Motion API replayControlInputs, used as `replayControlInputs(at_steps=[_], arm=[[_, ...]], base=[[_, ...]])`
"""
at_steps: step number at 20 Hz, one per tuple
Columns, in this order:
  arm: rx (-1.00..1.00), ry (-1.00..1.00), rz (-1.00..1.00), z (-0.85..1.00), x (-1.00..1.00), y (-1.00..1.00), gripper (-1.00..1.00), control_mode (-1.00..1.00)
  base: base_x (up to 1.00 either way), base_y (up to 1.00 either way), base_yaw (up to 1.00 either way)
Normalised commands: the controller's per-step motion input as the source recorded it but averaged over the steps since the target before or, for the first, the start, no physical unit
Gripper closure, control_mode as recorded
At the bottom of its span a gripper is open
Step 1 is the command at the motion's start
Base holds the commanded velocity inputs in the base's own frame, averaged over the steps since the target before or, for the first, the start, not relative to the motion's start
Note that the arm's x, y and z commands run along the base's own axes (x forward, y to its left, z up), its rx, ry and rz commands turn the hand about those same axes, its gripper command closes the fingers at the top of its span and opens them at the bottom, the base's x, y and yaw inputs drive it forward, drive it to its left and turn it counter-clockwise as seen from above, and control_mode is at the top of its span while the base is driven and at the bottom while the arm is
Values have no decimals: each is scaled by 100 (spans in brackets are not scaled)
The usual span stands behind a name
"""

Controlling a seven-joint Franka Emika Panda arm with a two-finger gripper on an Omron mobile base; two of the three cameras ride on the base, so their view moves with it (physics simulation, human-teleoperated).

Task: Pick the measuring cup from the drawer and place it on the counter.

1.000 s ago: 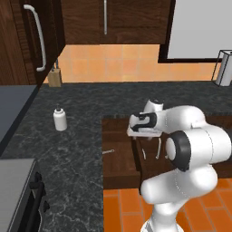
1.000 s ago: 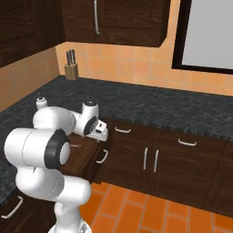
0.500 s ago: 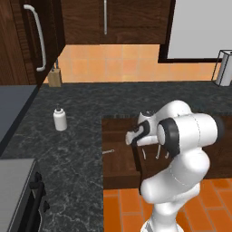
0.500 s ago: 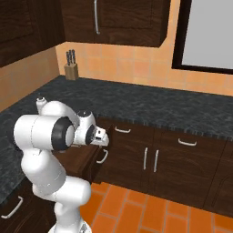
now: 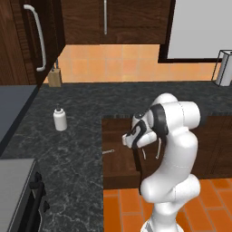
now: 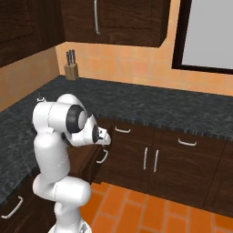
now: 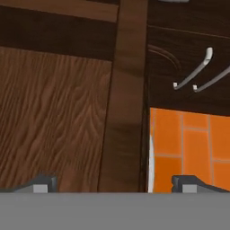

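The drawer [image 5: 118, 156] stands pulled out of the dark cabinets below the counter [image 5: 72, 136], its wooden floor showing. My gripper [image 5: 128, 141] hangs just over the drawer's right part, open and holding nothing. In the hand view the finger tips [image 7: 43, 183] are wide apart at the bottom, above the drawer's floor [image 7: 54, 117] and its wall [image 7: 125, 90]. A thin grey sliver [image 5: 108, 151] lies at the drawer's left edge; I cannot tell if it is the measuring cup's handle. The cup's bowl is hidden. From the right, the gripper [image 6: 103, 137] sits above the drawer front [image 6: 88, 159].
A white bottle [image 5: 60, 119] stands on the counter left of the drawer, and a knife block [image 5: 54, 78] at the back wall. A paper towel roll [image 5: 224, 68] is far right. Cabinet handles [image 7: 193, 72] and orange floor tiles [image 7: 188, 143] lie beyond the drawer's wall.
The hand has come down and toward the drawer's front, and the arm's elbow has swung upright above it. The gripper stays open.
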Motion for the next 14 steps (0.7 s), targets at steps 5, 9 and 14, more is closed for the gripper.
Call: replayControlInputs(at_steps=[5, 9, 14], arm=[[-5, 1, 0, -47, 15, -22, -100, -100], [-1, 0, -4, -19, -11, -90, -100, -100], [0, 1, -5, -18, -8, -100, -100, -100]], base=[[0, 0, 0], [0, 0, 0], [0, 0, 0]])
